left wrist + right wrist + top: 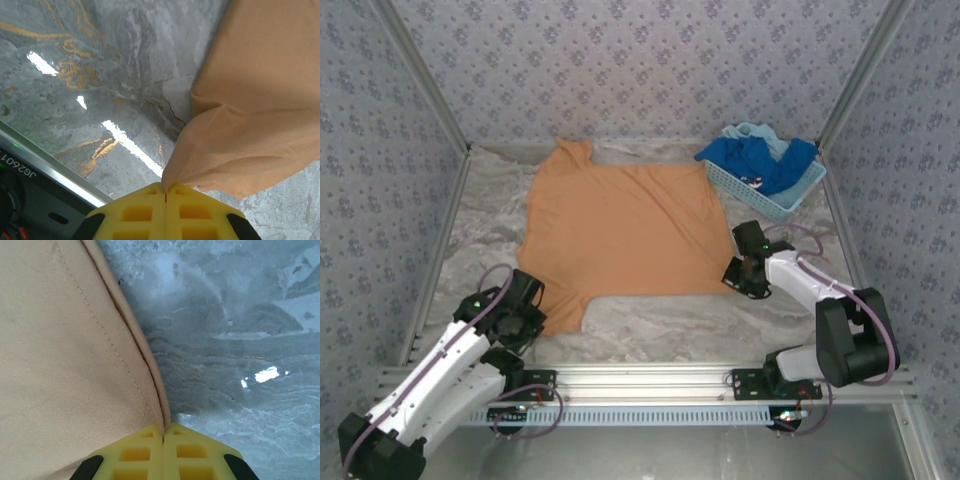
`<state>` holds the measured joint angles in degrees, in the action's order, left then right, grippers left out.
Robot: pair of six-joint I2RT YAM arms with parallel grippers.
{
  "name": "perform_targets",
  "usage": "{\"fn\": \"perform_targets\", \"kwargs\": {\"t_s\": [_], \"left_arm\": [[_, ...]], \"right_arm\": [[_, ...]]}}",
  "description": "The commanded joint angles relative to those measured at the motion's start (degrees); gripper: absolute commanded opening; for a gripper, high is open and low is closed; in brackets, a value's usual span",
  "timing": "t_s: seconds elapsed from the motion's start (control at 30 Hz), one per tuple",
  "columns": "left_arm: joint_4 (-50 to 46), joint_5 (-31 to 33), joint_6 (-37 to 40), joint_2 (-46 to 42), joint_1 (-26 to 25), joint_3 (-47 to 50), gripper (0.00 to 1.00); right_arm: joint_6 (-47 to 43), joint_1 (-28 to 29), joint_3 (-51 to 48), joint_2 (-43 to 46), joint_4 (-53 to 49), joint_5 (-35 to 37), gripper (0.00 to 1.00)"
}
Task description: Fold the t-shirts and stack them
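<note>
Left of the basket (pixel 760 200), left fingers (pixel 135 214) and right fingers (pixel 196 452) are clamping near corners of the orange-tan t-shirt (pixel 620 230) lying flat on the surface (pixel 670 315), nothing folded yet, other t-shirts (pixel 765 160) waiting in it.

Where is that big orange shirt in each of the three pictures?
Top view: the orange shirt lies spread flat in the middle.
Left wrist view: it is on the right side, a corner pinched in the left gripper.
Right wrist view: it is in the left half, its stitched hem pinched in the right gripper.
Shared landmark: the grey marbled table beneath it.
</note>
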<state>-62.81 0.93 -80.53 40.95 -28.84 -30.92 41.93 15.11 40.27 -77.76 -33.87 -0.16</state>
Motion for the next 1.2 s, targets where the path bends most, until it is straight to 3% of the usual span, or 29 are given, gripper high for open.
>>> {"fn": "perform_targets", "kwargs": {"t_s": [0.0,0.17,0.47,0.53,0.57,0.6,0.67,0.73,0.8,0.93,1.17], "left_arm": [[0.2,0.1,-2.5,0.8,-1.0,-0.9,0.0],[-2.9,3.0,-0.3,1.8,-1.1,-5.1,0.0],[0.3,-1.4,0.8,4.5,-2.2,-1.0,0.03],[-0.2,0.7,2.9,4.3,-2.2,-4.7,0.4],[-1.1,2.4,4.7,4.8,-2.1,-7.9,0.57],[-1.8,3.9,6.6,6.1,-1.9,-11.0,0.66],[-3.3,5.7,12.3,10.6,0.5,-18.4,0.72],[-2.4,2.8,17.3,15.2,7.0,-22.4,0.68],[2.7,-2.0,20.8,18.7,15.6,-22.7,0.55],[16.1,-8.0,22.9,28.3,26.8,-23.1,0.35],[30.3,-10.8,26.0,52.7,30.8,-33.9,0.27]], "right_arm": [[-2.9,-0.4,1.5,0.7,-3.1,1.2,0.0],[-5.4,-0.3,4.9,-0.9,-4.9,2.6,0.0],[-8.2,-1.2,5.7,-2.1,-5.1,2.8,0.0],[-7.8,-1.1,5.6,-2.4,-6.2,3.2,0.1],[-7.2,-1.4,5.7,-2.0,-7.2,3.9,0.21],[-6.4,-1.4,5.7,-1.3,-8.1,5.0,0.3],[-4.4,-1.5,5.8,1.9,-9.4,6.9,0.43],[-3.5,-1.5,5.9,5.6,-8.5,7.2,0.48],[-3.6,-1.5,6.0,7.7,-4.4,6.4,0.48],[-4.9,-1.3,5.7,5.6,6.3,-3.1,0.42],[-8.0,-0.9,8.5,-3.4,13.9,-10.9,0.35]]}}
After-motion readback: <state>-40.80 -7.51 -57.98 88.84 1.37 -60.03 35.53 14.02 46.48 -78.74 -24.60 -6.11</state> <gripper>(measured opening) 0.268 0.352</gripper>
